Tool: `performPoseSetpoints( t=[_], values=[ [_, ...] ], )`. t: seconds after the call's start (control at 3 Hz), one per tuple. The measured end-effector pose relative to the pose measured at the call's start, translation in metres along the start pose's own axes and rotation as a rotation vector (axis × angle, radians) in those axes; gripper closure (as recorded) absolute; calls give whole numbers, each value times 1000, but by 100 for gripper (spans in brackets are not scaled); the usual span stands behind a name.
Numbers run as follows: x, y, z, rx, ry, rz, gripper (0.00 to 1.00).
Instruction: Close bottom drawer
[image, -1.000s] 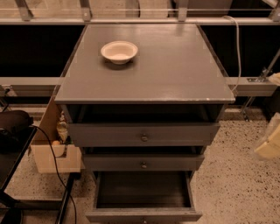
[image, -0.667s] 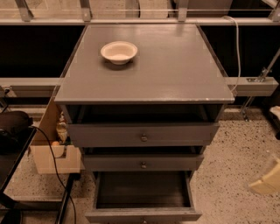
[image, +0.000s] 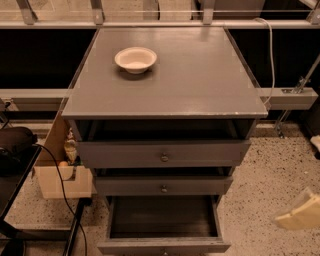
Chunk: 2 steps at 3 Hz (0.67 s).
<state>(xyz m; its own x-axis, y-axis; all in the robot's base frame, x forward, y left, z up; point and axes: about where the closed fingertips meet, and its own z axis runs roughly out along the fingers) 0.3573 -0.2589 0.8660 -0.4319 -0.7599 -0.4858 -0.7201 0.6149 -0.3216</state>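
Observation:
The bottom drawer (image: 162, 246) of the grey cabinet stands pulled far out toward me. Its dark grey tray (image: 162, 217) looks empty, and its front sits at the lower edge of the camera view. My gripper (image: 299, 212) shows as a pale, cream-coloured shape low on the right, above the speckled floor. It is to the right of the open drawer and apart from it, touching nothing that I can see.
The top drawer (image: 162, 154) and middle drawer (image: 163, 186) stick out slightly. A cream bowl (image: 135, 59) sits on the cabinet top (image: 200, 80). A cardboard box (image: 57, 175), a black cable (image: 60, 185) and a dark table (image: 12, 172) stand on the left. A metal rail (image: 290, 97) runs on the right.
My gripper has moved downward on the right side, from beside the top drawers to the level of the bottom drawer. The drawers and the bowl have not moved.

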Motion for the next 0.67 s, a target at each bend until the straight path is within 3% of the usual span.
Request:
performPoseSetpoints(
  t=[0.33, 0.67],
  values=[
    [18, 13, 21, 33, -55, 127, 0],
    [71, 48, 66, 75, -110, 274, 0]
  ],
)
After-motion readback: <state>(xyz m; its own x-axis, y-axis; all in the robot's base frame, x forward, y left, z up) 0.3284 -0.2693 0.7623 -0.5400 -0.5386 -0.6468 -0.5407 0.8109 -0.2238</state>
